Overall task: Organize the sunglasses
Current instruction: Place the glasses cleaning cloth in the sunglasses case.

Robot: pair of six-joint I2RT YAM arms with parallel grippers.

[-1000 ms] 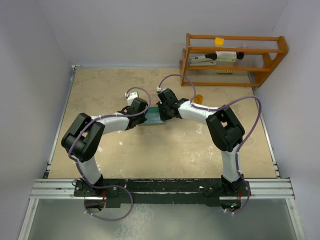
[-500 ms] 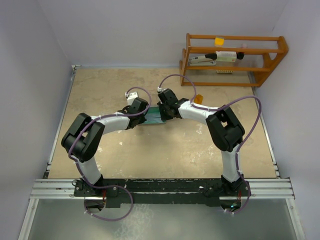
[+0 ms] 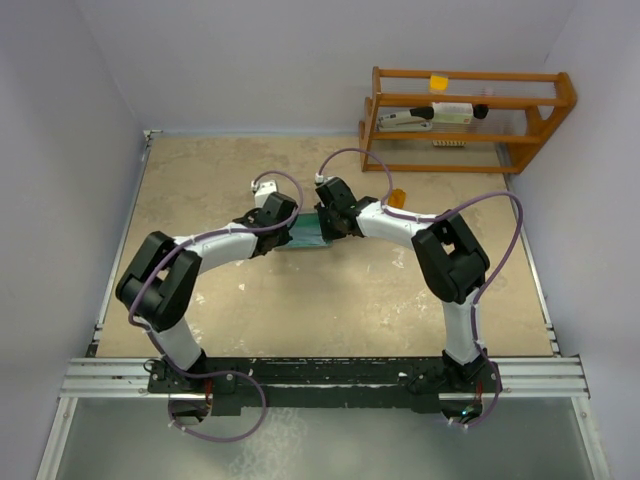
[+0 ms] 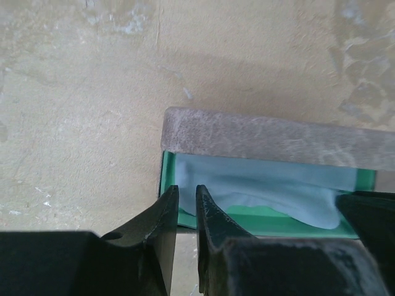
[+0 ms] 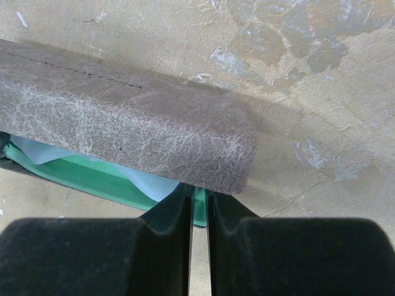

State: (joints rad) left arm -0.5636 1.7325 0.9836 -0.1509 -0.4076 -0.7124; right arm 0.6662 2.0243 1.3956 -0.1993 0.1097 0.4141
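Mottled beige tabletop (image 3: 210,180) is filling my screens, with pale grey walls closing it in. I am watching the left gripper (image 4: 187,192) sitting at one end of the grey case (image 4: 271,132). Its fingers are standing a narrow slit apart at the green lining's edge, and I cannot tell whether they are pinching it.

The right gripper (image 5: 197,191) is working at the case's other end. Its fingers are likewise a thin slit apart astride the green rim, and again I cannot tell grip from release.

A light blue cloth (image 4: 259,185) is lying inside the case on the green lining. The sunglasses (image 3: 397,197) are showing only as an orange scrap at two o'clock from the case. They are lying outside it, just beside the right arm and partly hidden. A wooden rack (image 3: 500,76) is standing at the table's one o'clock corner.
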